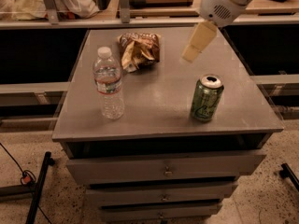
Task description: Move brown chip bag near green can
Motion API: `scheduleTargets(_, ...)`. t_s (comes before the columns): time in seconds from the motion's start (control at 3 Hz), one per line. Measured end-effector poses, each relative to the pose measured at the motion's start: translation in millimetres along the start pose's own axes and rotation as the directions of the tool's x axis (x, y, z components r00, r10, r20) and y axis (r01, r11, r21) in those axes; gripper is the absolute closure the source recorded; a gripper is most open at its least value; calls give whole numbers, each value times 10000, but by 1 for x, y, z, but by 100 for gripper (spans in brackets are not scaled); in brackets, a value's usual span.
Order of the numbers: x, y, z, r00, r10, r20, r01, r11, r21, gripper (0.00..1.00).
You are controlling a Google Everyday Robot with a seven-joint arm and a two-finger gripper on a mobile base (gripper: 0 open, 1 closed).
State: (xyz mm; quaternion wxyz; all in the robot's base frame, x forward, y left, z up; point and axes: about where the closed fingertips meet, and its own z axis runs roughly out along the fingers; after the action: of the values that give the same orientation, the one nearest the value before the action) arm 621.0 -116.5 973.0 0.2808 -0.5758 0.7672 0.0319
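Note:
The brown chip bag (pixel 138 50) lies crumpled at the back middle of the grey cabinet top (pixel 163 101). The green can (pixel 206 98) stands upright near the front right. My gripper (pixel 197 43) hangs above the top at the back right, to the right of the bag and behind the can, touching neither. It holds nothing that I can see.
A clear water bottle (pixel 109 84) stands upright at the front left of the top. Drawers (pixel 166 171) sit below the top. A shelf (pixel 140 3) with clutter runs behind. A black stand leg (pixel 38 185) and cable lie on the floor at left.

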Motion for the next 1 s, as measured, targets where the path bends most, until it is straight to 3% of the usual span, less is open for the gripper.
scheduleTargets(0.67, -14, -13, 89, 9961, 143, 869, -240, 9935, 1117, 0)
scheduleTargets(1.0, -26, -26, 90, 9915, 53, 1300, -267, 9862, 1634, 0)
